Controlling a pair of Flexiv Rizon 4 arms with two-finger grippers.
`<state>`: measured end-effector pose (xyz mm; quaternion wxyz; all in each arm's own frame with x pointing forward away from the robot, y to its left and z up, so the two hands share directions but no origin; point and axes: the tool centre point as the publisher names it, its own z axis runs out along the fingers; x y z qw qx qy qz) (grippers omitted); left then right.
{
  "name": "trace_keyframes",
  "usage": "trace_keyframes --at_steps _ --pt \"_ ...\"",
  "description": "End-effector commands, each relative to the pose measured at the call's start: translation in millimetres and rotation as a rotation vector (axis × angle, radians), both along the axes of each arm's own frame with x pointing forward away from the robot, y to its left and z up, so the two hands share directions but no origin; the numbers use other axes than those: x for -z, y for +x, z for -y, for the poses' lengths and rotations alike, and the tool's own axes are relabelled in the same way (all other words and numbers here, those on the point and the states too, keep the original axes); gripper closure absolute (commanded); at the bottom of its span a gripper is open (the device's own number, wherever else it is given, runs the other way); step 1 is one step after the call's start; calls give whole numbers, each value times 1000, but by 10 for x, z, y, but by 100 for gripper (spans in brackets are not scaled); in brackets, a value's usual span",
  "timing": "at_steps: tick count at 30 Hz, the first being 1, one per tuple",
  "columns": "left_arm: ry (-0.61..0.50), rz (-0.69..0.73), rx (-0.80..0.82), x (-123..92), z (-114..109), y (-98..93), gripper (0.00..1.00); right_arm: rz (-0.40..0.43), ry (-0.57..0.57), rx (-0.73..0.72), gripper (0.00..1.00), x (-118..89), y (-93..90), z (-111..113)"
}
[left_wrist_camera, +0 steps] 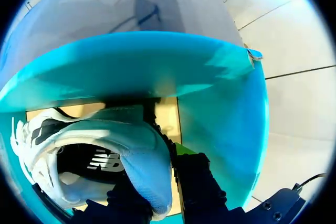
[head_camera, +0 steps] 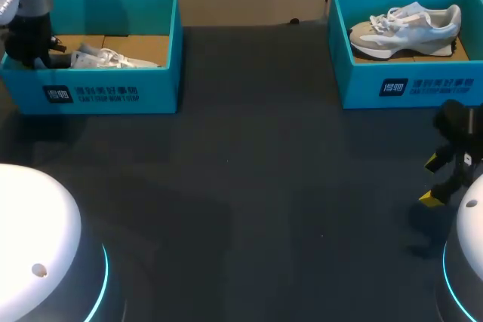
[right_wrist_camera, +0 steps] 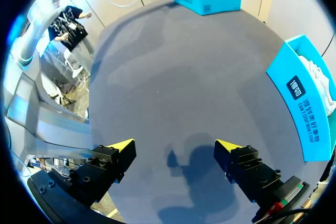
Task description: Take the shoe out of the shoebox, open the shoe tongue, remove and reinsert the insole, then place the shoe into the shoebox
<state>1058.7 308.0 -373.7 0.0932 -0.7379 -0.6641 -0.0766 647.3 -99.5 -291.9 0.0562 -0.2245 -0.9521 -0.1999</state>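
Observation:
A white shoe [head_camera: 106, 56] with loose laces lies in the left teal shoebox [head_camera: 113, 96]. My left gripper [head_camera: 32, 49] reaches into that box at its left end. In the left wrist view the left gripper [left_wrist_camera: 163, 195] is shut on the shoe's [left_wrist_camera: 79, 135] pale blue heel [left_wrist_camera: 147, 166], one dark finger inside the collar and one outside. The shoe's opening and insole show ahead of the fingers. My right gripper [head_camera: 432, 180] hangs open over the table near its right edge; in its own view the right gripper [right_wrist_camera: 175, 148] has nothing between its yellow tips.
A second teal shoebox [head_camera: 407, 88] at the back right holds a grey and white shoe [head_camera: 407, 26]; it stands beside the right gripper as the second shoebox [right_wrist_camera: 307, 114]. The dark table [head_camera: 256, 186] stretches between the two boxes.

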Motion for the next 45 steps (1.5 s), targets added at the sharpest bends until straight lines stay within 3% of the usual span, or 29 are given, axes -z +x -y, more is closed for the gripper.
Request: trace_keyframes --at_steps 1,6,10,14,20,23,33,39,45 --pt "0 -5 7 18 3 19 100 1 -3 1 0 5 -4 -6" --pt "0 -4 15 31 6 32 100 1 -3 1 0 5 -4 -6" --pt "-18 -4 24 35 8 26 48 1 -3 1 0 5 -4 -6" --pt "-34 -4 24 11 16 13 21 1 -3 1 0 5 -4 -6" --pt "-51 5 29 -94 60 3 16 1 -3 1 0 5 -4 -6" --pt "-71 15 29 -157 86 6 8 1 -3 1 0 5 -4 -6" --pt "-124 53 28 -536 203 -7 8 1 -3 1 0 5 -4 -6" --pt "-142 72 22 -797 233 -52 0 1 -3 1 0 5 -4 -6" --pt "-165 77 13 -1006 255 -107 0 1 -3 1 0 5 -4 -6"
